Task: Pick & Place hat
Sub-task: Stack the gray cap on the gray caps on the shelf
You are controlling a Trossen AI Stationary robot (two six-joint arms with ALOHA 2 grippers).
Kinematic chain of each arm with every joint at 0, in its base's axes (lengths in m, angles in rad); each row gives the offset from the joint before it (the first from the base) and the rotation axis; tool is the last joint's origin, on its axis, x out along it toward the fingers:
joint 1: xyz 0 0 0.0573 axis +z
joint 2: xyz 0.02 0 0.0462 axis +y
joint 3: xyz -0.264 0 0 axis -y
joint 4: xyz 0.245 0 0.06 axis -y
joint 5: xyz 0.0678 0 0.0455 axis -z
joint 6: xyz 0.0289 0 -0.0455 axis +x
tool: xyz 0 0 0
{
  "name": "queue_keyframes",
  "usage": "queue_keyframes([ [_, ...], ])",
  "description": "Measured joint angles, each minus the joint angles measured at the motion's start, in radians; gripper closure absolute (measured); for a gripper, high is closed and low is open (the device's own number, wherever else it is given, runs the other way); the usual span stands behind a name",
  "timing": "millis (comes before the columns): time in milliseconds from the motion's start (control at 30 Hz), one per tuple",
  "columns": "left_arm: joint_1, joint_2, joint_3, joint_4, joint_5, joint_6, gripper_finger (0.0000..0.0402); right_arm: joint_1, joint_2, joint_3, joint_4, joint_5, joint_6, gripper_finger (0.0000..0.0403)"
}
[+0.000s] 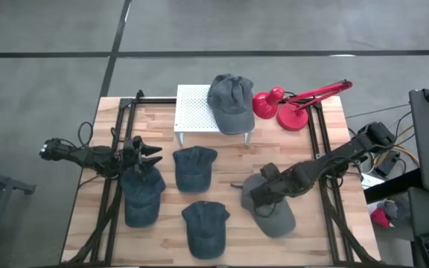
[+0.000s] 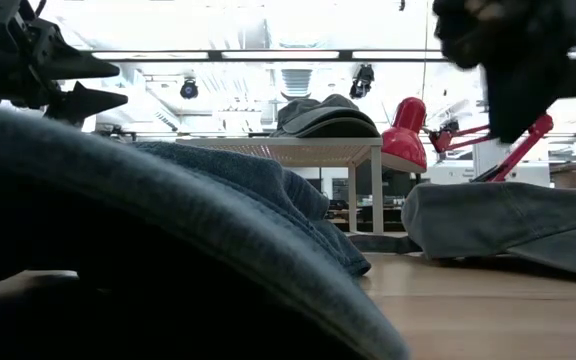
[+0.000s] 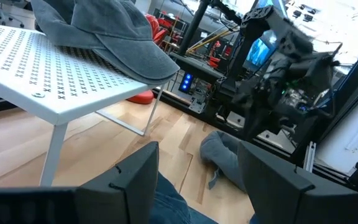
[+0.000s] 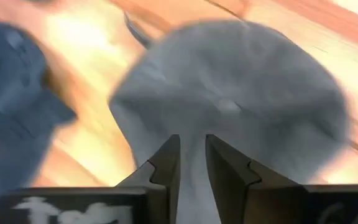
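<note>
Right now the right hand (image 1: 263,195) sits low over the grey cap (image 1: 270,208) on the counter's (image 1: 326,123) right side; in the right wrist view its two fingers (image 4: 166,165) stand close together with nothing between them, so it has not yet gripped the fabric, though the picture is blurred. The left hand (image 1: 146,154) hovers over the left side of the counter with its fingers (image 3: 138,174) apart and nothing between them, just above a blue denim cap (image 1: 141,195). Two more blue denim caps lie between the arms, one mid-counter (image 1: 194,165) and one near the front edge (image 1: 204,225). Another grey cap (image 1: 230,100) rests on the white perforated stand (image 1: 192,108) at the back, its brim hanging past the stand's edge. Beside the stand lies a red desk lamp (image 1: 293,104).
</note>
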Motion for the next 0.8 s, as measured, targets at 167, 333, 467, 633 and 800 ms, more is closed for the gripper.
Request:
queue_keyframes([
  [167, 0.0, 0.0, 0.0, 0.0, 0.0, 0.0, 0.0179, 0.037, 0.009, 0.126, -0.273, -0.091, -0.023, 0.035],
  [333, 0.0, 0.0, 0.0, 0.0, 0.0, 0.004, 0.0179, 0.088, 0.002, 0.164, -0.38, -0.117, 0.011, 0.0338],
  [467, 0.0, 0.0, 0.0, 0.0, 0.0, 0.005, 0.0179, 0.125, 0.003, 0.16, -0.377, -0.131, 0.036, 0.0305],
  [633, 0.0, 0.0, 0.0, 0.0, 0.0, 0.005, 0.0179, 0.151, 0.013, 0.145, -0.362, -0.133, 0.102, 0.0245],
  [800, 0.0, 0.0, 0.0, 0.0, 0.0, 0.005, 0.0179, 0.158, 0.015, 0.105, -0.292, -0.133, 0.137, 0.0175],
])
